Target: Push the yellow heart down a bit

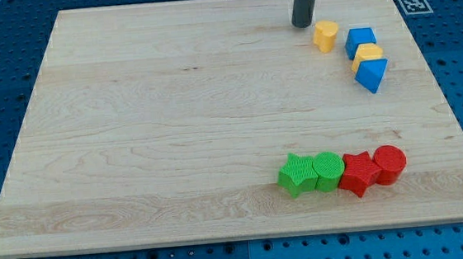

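Our tip [302, 25] rests on the bench [173, 126] just up-left of the yellow heart [326, 36]; we carry no fingers.

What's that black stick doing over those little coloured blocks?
It is the robot arm's pushing rod. My tip rests on the wooden board just up and to the view's left of the yellow heart, placed to nudge it downward. To the heart's right sit a blue block, another yellow block and a blue triangular block. Two green and two red blocks line up near the bottom.
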Robot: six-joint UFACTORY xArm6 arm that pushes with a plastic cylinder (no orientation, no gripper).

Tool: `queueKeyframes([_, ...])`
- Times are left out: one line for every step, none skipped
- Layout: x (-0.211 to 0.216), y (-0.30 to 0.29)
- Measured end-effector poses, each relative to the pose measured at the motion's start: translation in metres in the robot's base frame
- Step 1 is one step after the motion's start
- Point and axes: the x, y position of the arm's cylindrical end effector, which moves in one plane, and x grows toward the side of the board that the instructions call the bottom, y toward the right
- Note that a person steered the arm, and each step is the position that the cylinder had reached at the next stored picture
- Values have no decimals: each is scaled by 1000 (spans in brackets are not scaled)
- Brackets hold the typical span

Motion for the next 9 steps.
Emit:
queueKeyframes([-1,0])
queueKeyframes([-2,24])
queueKeyframes([-1,32])
queueKeyframes([3,32])
queueKeyframes([12,32])
queueKeyframes([21,32])
queueKeyframes([28,32])
queueKeyframes([30,32])
queueKeyframes([31,32])
